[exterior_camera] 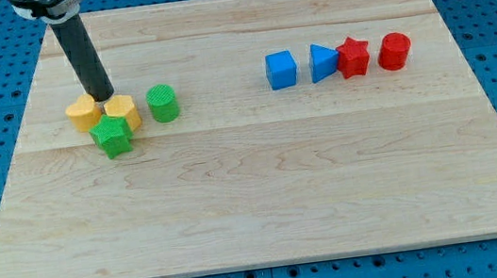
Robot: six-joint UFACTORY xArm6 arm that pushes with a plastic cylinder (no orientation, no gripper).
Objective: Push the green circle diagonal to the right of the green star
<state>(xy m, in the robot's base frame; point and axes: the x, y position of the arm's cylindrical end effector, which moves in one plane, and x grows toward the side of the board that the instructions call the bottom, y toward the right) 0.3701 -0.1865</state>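
Note:
The green circle (162,103) stands on the wooden board (264,185) at the view's upper left. The green star (112,136) lies down and to the left of it, a small gap apart. Two yellow blocks touch the star from above: a yellow heart (82,113) and a yellow hexagon (122,111). My tip (103,97) sits at the top edge between the two yellow blocks, left of the green circle and above the star.
A row of blocks stands at the view's upper right: a blue cube (281,69), a blue triangle (322,62), a red star (352,57) and a red cylinder (394,51). Blue pegboard surrounds the board.

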